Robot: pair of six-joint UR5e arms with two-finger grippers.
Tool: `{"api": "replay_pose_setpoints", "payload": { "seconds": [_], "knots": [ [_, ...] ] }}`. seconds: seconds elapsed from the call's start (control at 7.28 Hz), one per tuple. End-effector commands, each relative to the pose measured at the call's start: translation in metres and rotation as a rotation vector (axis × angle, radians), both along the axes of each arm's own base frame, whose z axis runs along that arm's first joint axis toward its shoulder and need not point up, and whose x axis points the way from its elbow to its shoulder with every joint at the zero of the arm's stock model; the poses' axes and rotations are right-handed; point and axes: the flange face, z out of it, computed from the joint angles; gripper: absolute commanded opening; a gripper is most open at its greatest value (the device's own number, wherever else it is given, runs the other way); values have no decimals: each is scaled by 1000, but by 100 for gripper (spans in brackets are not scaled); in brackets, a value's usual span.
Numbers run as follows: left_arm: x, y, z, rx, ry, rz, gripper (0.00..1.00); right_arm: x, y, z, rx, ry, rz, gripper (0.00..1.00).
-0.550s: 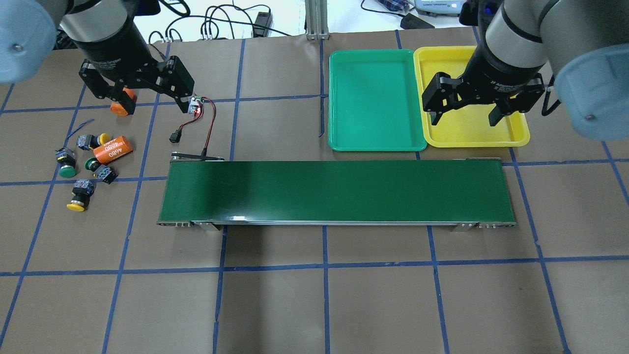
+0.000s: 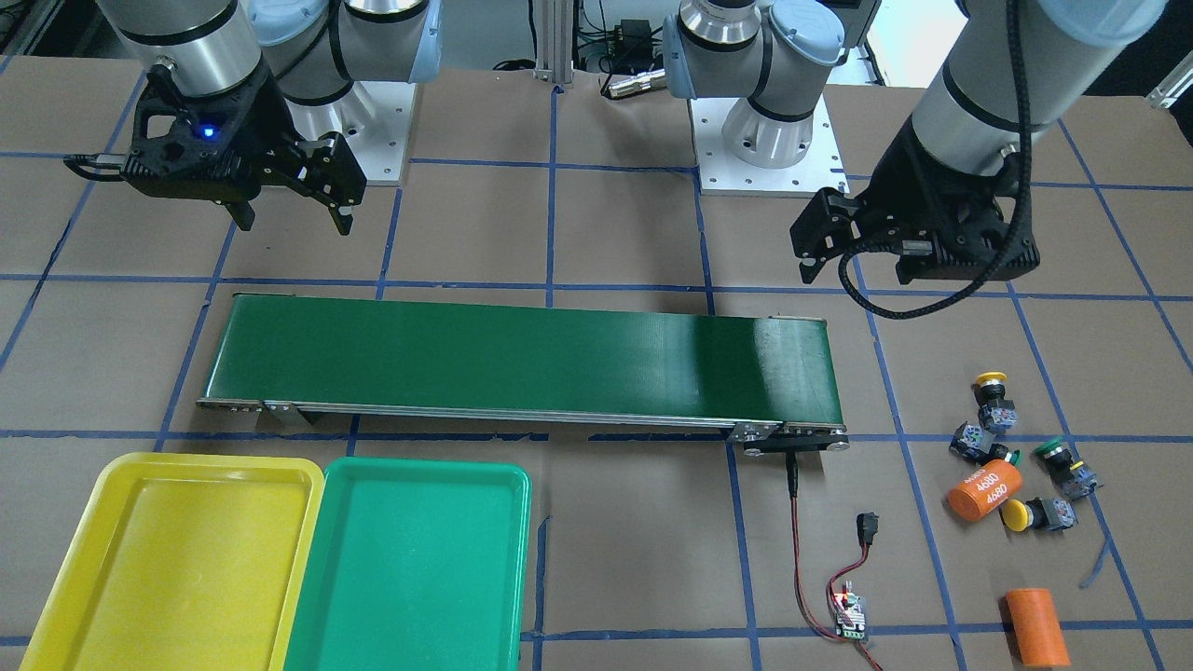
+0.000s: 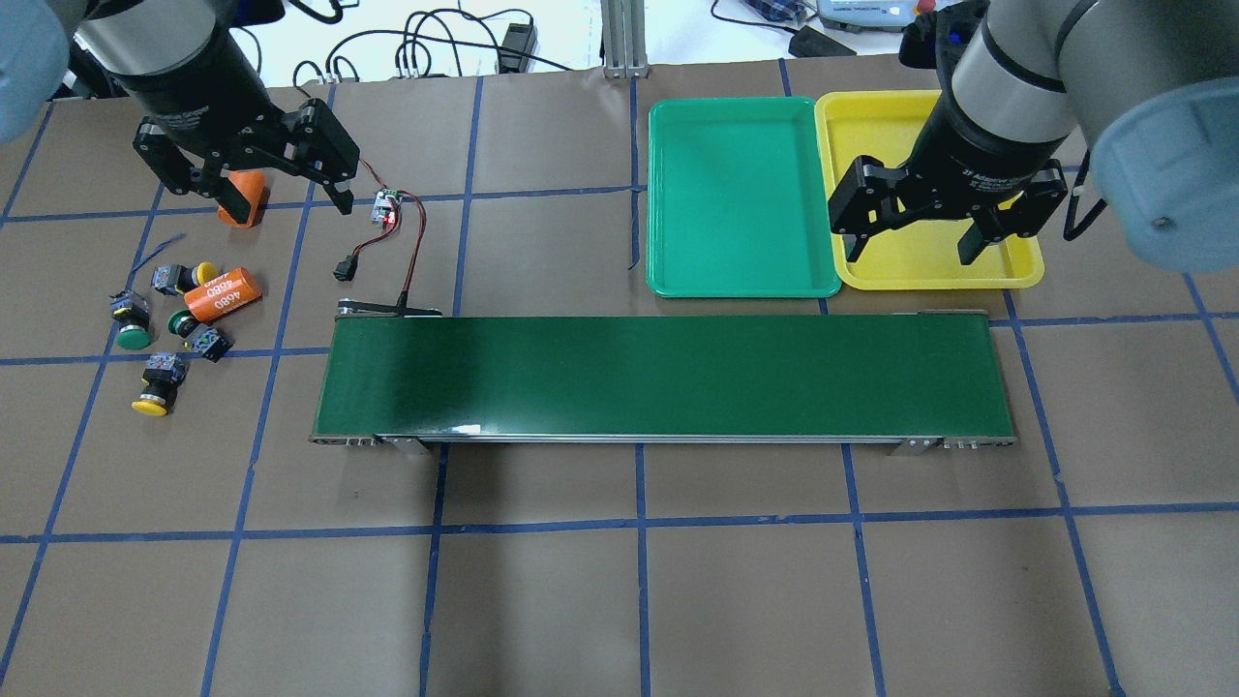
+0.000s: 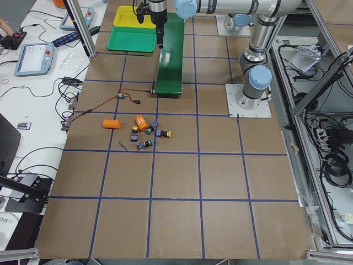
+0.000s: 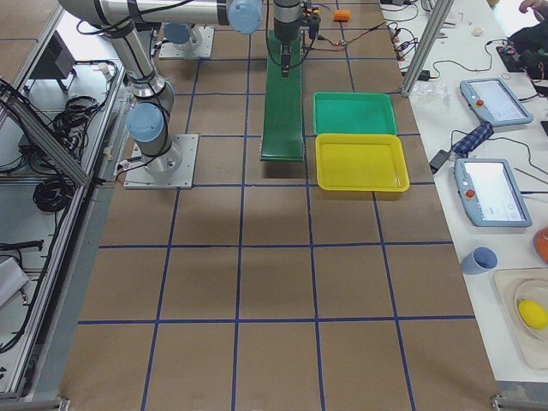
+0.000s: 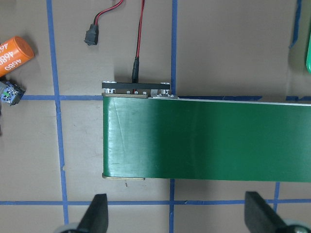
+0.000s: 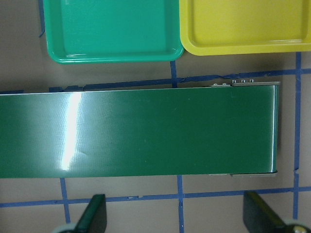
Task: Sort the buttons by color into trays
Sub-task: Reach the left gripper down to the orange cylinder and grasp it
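Several buttons lie loose at the table's left: a yellow-capped one (image 3: 150,405), a green one (image 3: 133,338), another green one (image 3: 180,322) and a yellow one (image 3: 204,273). The green tray (image 3: 740,198) and the yellow tray (image 3: 871,126) stand side by side behind the belt's right end, both with nothing in them. My left gripper (image 3: 281,198) hangs open above the belt's left end, holding nothing. My right gripper (image 3: 910,254) is open over the belt's right part. Both wrist views show spread fingers (image 6: 97,216) (image 7: 95,216) with the belt below them.
A long dark-green conveyor belt (image 3: 663,378) runs across the middle. An orange cylinder marked 4680 (image 3: 223,293) lies among the buttons; another orange cylinder (image 3: 242,198) sits behind them. A small controller board (image 3: 387,205) with red and black wires lies beside the belt's left end.
Both grippers look about the same size in the overhead view. The left has shifted a little to the left, the right has barely moved. Buttons and trays have not moved.
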Motion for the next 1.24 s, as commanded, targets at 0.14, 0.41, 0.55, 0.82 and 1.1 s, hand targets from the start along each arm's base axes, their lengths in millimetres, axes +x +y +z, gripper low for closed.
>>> {"api": "replay_pose_setpoints", "payload": {
  "seconds": [0.14,0.41,0.55,0.82,1.1],
  "knots": [
    [157,-122,-59,-47,12,-190,100,-1,-2,-4,11,6,0,100],
    [211,-202,-129,-136,-7,-264,100,0,-12,-20,45,-2,0,100],
    [234,-234,-173,-160,-30,-281,100,0,-21,-33,65,0,-4,100],
    [261,-264,-230,-183,-64,-281,100,-1,-23,-35,69,9,1,100],
    [281,-261,-279,-120,-28,-235,100,-1,-21,-36,76,14,-10,100]
  ]
}}
